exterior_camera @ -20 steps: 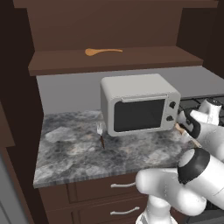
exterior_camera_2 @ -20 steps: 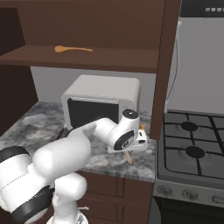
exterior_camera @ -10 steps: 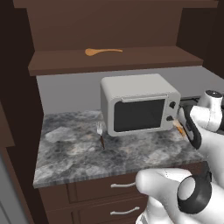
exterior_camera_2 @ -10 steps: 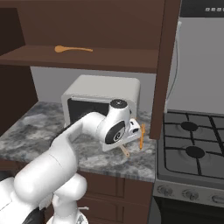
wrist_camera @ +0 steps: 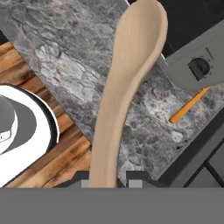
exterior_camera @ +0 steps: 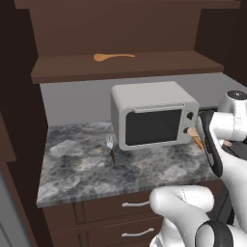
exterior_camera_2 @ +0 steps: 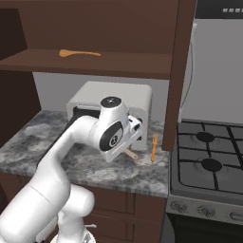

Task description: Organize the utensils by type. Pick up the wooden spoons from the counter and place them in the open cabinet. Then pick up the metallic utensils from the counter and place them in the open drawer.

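I hold the paler beige wooden spoon with the curved handle (wrist_camera: 124, 87) in my two-finger gripper (wrist_camera: 105, 177): in the hand view the handle comes up from between the two dark fingertips (wrist_camera: 81, 176), and the jaws are closed narrow on it. The bowl of this spoon points away from the hand, above the right end of the grey marbled stone worktop (wrist_camera: 78, 65). In the right base view a short piece of it (exterior_camera_2: 130, 153) shows under the white hand, in front of the white microwave oven (exterior_camera_2: 109, 99).

The other wooden spoon, orange-tan with a round bowl (exterior_camera: 112, 57), lies on the plain flat shelf of the dark brown wooden wall cupboard (exterior_camera: 144, 65), left of the middle of the shelf, its handle pointing to the right; I see it also in the right base view (exterior_camera_2: 78, 52).

The small fork with silver tines and a dark reddish-brown handle (exterior_camera: 111, 147) lies on the worktop (exterior_camera: 96, 169) just beside the left front corner of the microwave (exterior_camera: 153, 115), tines toward the back wall. The utensil with the orange handle (exterior_camera_2: 154, 147) lies near the right edge of the worktop, between the microwave and the black gas stove (exterior_camera_2: 209, 166); its handle (wrist_camera: 189, 105) shows in the hand view beside the microwave's grey front. I cannot see its head clearly.

Under the worktop are dark brown drawer fronts with silver handles (exterior_camera: 130, 204).
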Available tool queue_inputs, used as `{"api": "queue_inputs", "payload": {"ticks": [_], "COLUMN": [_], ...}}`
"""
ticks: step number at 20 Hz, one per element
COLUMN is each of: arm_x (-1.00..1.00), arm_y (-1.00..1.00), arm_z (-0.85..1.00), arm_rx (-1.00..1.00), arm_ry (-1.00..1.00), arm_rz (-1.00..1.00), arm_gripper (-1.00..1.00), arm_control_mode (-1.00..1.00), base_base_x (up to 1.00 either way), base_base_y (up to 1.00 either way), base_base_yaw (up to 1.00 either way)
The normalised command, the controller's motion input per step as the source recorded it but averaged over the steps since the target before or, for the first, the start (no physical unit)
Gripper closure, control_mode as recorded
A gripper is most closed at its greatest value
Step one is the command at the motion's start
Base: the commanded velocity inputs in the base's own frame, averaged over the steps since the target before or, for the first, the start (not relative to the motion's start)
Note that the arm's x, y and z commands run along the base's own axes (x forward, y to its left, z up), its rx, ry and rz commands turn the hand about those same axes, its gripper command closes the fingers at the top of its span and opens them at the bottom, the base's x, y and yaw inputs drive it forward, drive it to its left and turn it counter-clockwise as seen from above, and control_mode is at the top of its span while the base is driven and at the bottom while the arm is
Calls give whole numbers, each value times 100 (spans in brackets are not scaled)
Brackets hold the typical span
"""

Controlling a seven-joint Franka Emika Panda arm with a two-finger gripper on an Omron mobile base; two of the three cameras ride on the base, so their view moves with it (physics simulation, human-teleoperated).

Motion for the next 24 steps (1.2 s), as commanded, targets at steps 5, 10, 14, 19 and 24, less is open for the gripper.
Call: {"api": "queue_inputs", "payload": {"ticks": [5,10,14,19,24], "arm_x": [-28,5,10,2,1], "arm_y": [13,23,16,2,2], "arm_z": [50,68,77,75,59], "arm_rx": [-13,-7,-8,-9,-3], "arm_ry": [-23,-6,0,1,-6], "arm_rz": [26,7,2,9,13], "arm_gripper": [100,100,100,100,100], "arm_control_mode": [-100,-100,-100,-100,-100], "base_base_x": [0,0,0,0,0], "base_base_y": [0,0,0,0,0], "base_base_yaw": [0,0,0,0,0]}}
